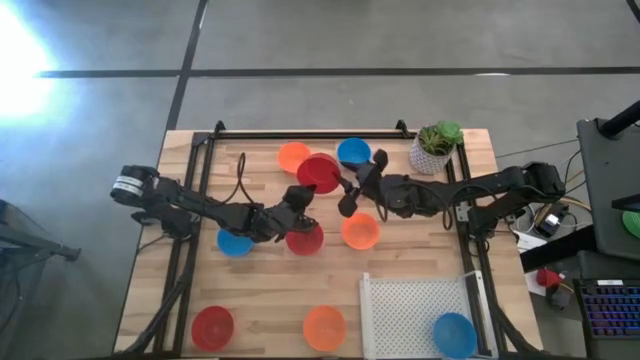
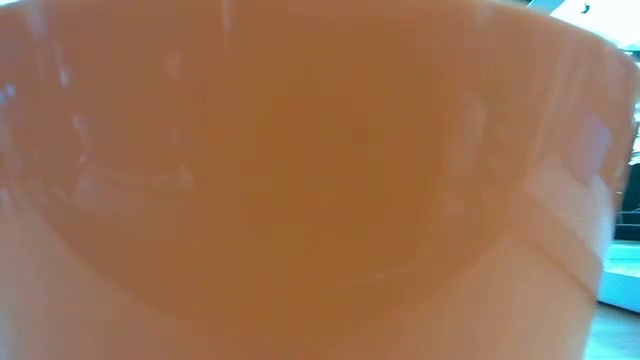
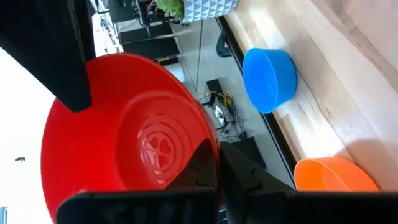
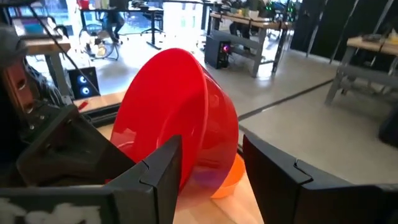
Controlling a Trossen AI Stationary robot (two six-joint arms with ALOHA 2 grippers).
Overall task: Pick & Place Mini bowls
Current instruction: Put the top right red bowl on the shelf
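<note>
1. Sitting at the table's [image 1: 260, 290] near left corner, a red bowl [image 1: 212, 326] rests alone; another blue bowl [image 1: 233, 243] lies farther in, beside the left arm.
2. The left gripper [image 1: 303, 194] is clamped on the rim of a raised red bowl [image 1: 320, 171], held tilted on edge above the middle of the table; the left wrist view shows the rim pinched between its fingers [image 3: 205, 165].
3. Below that arm another red bowl [image 1: 305, 240] sits on the wood, and an orange bowl [image 1: 324, 327] stands at the near edge.
4. At the far side an orange bowl [image 1: 293, 155] and a blue bowl [image 1: 353, 152] flank the raised red one.
5. The right gripper [image 1: 352, 186] has its fingers partly open on either side of that same red bowl's edge [image 4: 180, 124].
6. An orange bowl [image 1: 360, 231] lies just beneath the right arm.
7. A white perforated tray [image 1: 410, 310] holds a blue bowl [image 1: 454, 335] in its near right corner.
8. A potted plant [image 1: 436, 147] stands at the far right.
</note>
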